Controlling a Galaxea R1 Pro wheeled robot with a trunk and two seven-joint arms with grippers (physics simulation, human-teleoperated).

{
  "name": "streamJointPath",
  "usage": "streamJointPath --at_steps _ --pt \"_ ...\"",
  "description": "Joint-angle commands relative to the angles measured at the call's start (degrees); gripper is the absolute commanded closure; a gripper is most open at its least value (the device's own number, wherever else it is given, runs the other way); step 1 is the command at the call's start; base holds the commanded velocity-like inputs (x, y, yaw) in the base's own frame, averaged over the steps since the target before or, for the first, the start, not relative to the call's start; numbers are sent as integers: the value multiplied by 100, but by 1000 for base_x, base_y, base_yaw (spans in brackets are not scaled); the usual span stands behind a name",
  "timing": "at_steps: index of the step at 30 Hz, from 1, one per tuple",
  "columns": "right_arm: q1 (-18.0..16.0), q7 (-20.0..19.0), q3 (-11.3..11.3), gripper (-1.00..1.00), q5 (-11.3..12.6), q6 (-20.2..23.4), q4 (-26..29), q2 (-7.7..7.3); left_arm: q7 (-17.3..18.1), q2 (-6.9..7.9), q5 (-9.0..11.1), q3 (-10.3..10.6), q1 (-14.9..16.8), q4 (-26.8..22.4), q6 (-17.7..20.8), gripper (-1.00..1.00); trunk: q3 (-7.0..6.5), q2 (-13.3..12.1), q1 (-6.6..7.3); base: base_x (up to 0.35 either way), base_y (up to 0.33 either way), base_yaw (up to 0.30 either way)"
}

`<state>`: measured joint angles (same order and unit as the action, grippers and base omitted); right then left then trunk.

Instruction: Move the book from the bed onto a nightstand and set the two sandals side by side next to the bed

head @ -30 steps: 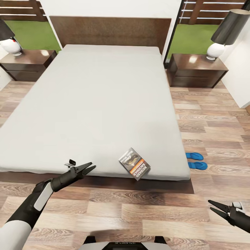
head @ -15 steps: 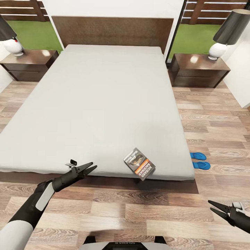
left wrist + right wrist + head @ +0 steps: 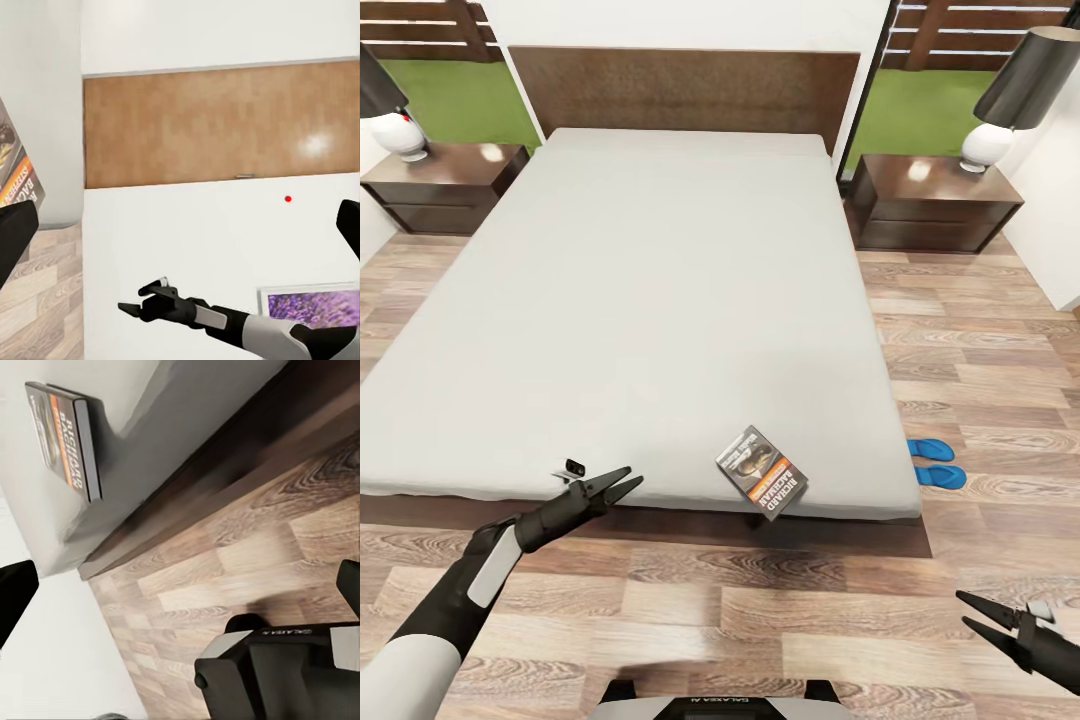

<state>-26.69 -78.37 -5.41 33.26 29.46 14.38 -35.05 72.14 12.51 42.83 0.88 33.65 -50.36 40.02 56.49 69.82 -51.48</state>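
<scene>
Head view: book [image 3: 762, 472] flat on bed [image 3: 640, 300], long axis diagonal; both claws apart, empty.

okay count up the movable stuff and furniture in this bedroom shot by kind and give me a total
Bed: 1
Nightstands: 2
Lamps: 2
Book: 1
Blue sandals: 2
Total: 8

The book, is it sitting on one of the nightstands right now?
No, the book lies on the bed near its foot edge.
</scene>
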Motion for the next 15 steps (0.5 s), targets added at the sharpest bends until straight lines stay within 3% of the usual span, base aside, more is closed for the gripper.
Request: streamJointPath --at_steps 1,10,15 --pt "-3 -10 -14 -100 11 60 10 59 2 2 36 9 1 0 56 -100 3 2 0 0 0 0" --pt "-4 80 -29 -100 -2 59 328 879 2 -11 37 17 1 0 58 -100 3 2 0 0 0 0" --pt "-9 99 -30 -100 -3 73 776 1063 6 -11 39 18 1 0 58 -100 3 2 0 0 0 0"
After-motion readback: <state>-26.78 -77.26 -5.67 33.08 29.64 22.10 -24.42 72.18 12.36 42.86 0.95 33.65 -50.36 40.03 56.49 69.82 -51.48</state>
